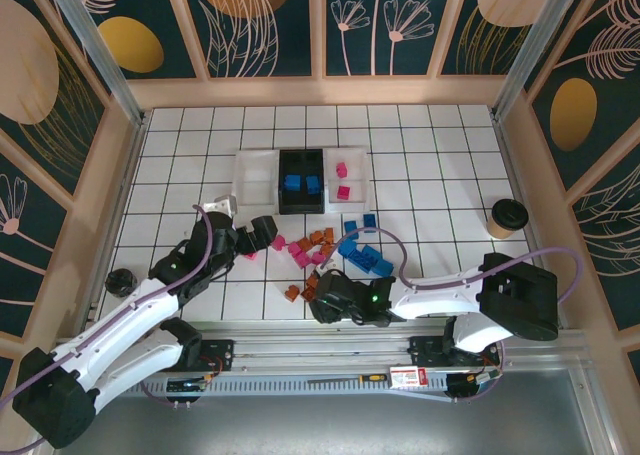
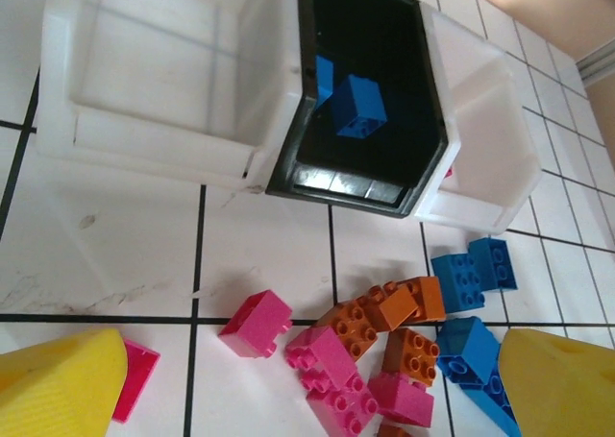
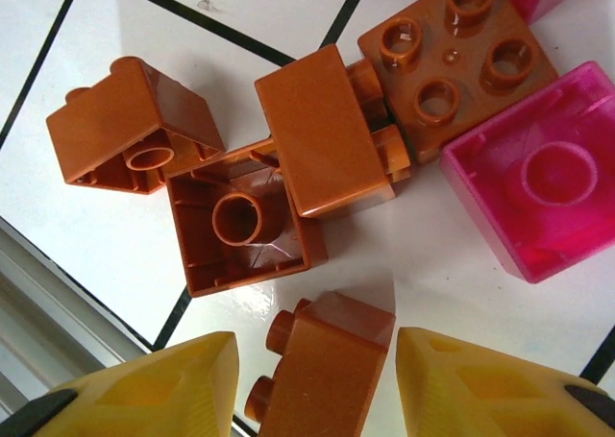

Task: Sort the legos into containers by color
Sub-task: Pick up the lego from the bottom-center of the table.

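Observation:
Three containers stand side by side at the back: a white tray (image 1: 255, 180) (image 2: 154, 82), a black tray (image 1: 301, 182) (image 2: 384, 182) holding blue legos (image 2: 357, 106), and a white tray (image 1: 350, 180) (image 2: 485, 120) holding pink ones (image 1: 342, 180). Loose pink, orange and blue legos (image 1: 320, 247) lie in a pile in front of them. My left gripper (image 1: 272, 235) (image 2: 317, 399) hangs wide open over pink bricks (image 2: 322, 355) and orange bricks (image 2: 384, 307). My right gripper (image 1: 312, 289) (image 3: 317, 379) is low over the near orange bricks. Its fingers stand on either side of an orange brick (image 3: 327, 365) with thin gaps.
A dark paper cup (image 1: 507, 218) stands at the right. A small black round object (image 1: 120, 281) lies at the left edge. Blue bricks (image 1: 362, 255) (image 2: 471, 274) lie right of the pile. The table's front rail (image 3: 38, 303) is close to the right gripper. Wooden walls enclose the floor.

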Robot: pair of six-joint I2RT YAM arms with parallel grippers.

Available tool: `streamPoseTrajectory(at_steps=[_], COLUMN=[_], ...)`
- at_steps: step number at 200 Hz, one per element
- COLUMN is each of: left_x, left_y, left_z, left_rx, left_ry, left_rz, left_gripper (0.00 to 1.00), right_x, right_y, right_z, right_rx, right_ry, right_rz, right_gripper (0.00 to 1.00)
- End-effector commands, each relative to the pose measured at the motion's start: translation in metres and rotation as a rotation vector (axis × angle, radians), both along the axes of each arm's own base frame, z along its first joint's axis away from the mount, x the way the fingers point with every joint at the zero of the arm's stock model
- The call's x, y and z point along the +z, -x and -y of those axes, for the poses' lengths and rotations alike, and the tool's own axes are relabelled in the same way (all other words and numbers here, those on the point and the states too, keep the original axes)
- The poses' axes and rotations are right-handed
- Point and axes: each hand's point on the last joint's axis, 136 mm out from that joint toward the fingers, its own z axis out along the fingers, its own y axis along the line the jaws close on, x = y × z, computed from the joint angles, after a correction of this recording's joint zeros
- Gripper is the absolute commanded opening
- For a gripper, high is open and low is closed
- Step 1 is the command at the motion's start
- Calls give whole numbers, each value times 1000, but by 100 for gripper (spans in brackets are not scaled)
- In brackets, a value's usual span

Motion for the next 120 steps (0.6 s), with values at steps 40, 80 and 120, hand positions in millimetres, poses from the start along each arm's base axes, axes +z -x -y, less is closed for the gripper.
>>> streamPoseTrajectory(at_steps=[40,80,120], left_x=[-7,-11,-22], left_y=[6,11,22], left_z=[-11,-20,-30], left_rx=[31,50,80], left_ry=[-30,-54,-44], left_rz=[-18,-21,-48], left_gripper=[99,99,99], right_x=[8,61,152], right_y=[-7,-22,-91], right_z=[5,0,-45], right_rx=[-36,-16,30], right_ry=[2,-96,-288], right_rz=[33,96,234], right_gripper=[31,18,15])
